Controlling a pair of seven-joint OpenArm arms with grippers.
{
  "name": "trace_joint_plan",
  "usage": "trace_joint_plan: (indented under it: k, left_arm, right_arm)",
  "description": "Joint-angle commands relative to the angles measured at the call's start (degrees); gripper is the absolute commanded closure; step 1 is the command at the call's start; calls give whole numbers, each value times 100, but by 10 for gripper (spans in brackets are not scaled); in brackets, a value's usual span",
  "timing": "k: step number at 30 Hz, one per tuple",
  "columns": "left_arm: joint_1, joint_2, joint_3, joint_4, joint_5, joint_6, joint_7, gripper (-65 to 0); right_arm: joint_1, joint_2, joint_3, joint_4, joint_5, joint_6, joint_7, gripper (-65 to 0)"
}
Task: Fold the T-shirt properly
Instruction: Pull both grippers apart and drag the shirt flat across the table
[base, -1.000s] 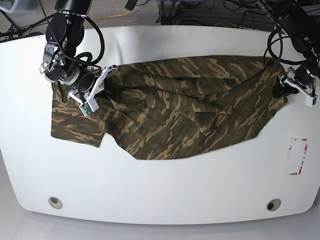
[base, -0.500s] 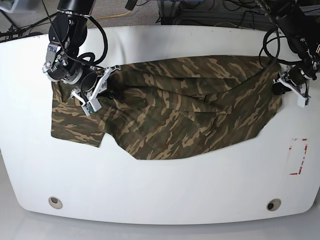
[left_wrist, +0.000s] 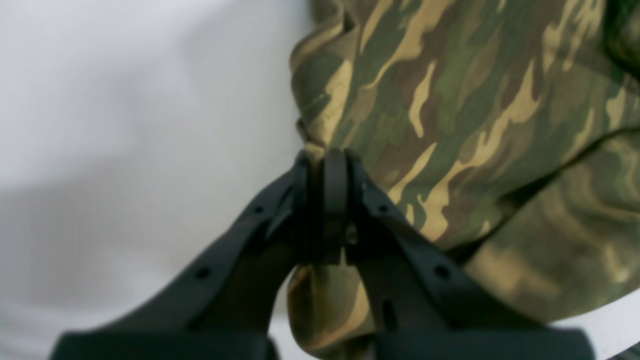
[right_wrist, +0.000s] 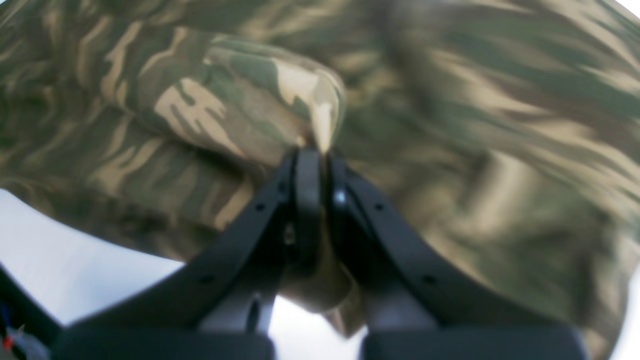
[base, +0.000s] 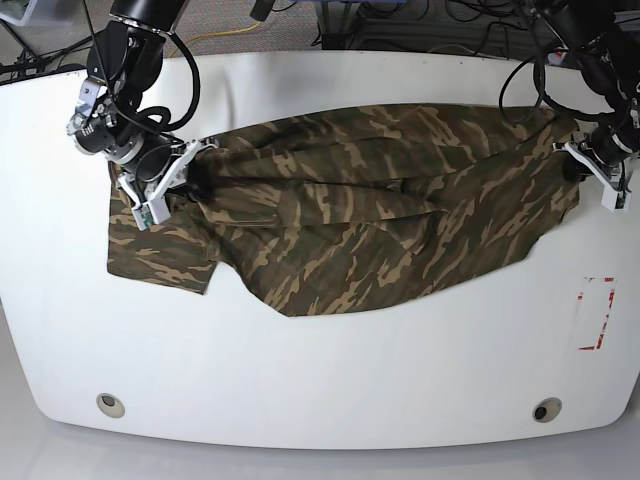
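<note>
Base view: both arms low, each end effector (base: 190, 172) pinching the T-shirt (base: 350, 215).

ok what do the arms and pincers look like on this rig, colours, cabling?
Both arms are black, jointed, with loose black cables looping alongside. The right arm's wrist carries a silver-grey metal section behind its white-framed right pincer; the left pincer has a similar white bracket. Seen from the wrist cameras, each pincer has matte black angled fingers with small round holes along the sides.

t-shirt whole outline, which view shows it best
The base view: the whole T-shirt lies spread across the white table. Each wrist view shows only part of it, with a bunched edge pinched in the left gripper or right gripper.
</note>
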Motion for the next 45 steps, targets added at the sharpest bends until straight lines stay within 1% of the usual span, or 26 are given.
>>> trace_joint_plan:
  k: [1,4,9,11,16,19,21,25,27,28,30,33,35,38,42,45]
  left_arm:
    - [-102,-36,-5,550,-82,-6,85,-6]
    - [-172,35,127,963,-82,-6,270,-6]
    - [-673,237,874,1499,-91,-6,340,-6]
    - [-963,386,1235,1543,-91,-6,349,-6]
    - [-1675,589,1850,1658,-82,-6,349,-6]
    - [-2036,712,2026,1745,-82,262,349,-6]
    - [-2273,729,2052,1825,-73,421,349,-6]
    - [-2721,729,2052,1869,-73,544,349,-6]
    - [-2968,694,2026,1886,-73,544,349,-6]
    - [-3055,677,2017,1886,-65,544,349,-6]
    - [-3310,492,2008,1904,14,544,349,-6]
    - [-3653,404,2008,1904,208,544,349,-6]
    - [-3873,334,2008,1904,313,544,349,-6]
    - [-4304,167,2008,1895,410,544,340,-6]
    - [-4893,-44,2008,1869,472,544,340,-6]
    - [-5244,-238,2017,1869,463,544,340,-6]
  right_arm:
    - [116,84,289,126,89,6,134,0]
    - [256,172,518,126,80,6,134,0]
    - [740,339,518,82,-16,6,134,0]
    - [1056,356,518,74,-263,6,134,0]
    - [1944,365,509,-296,-983,6,134,0]
    - [2533,400,509,-665,-1335,6,134,0]
    - [2929,532,500,-902,-1555,6,134,0]
    - [3755,673,263,-1438,-1942,6,134,0]
    - [4133,813,104,-1570,-2065,6,134,0]
    - [4292,840,52,-1579,-2126,6,134,0]
    - [4670,884,-133,-1588,-2249,6,134,0]
    - [5136,919,-432,-1588,-2408,6,134,0]
    - [5382,1007,-625,-1588,-2504,6,134,0]
    - [5804,1095,-907,-1588,-2504,6,107,0]
    - [6296,1095,-1021,-1588,-2539,6,90,0]
    - [6604,1209,-1030,-1579,-2495,6,-77,0]
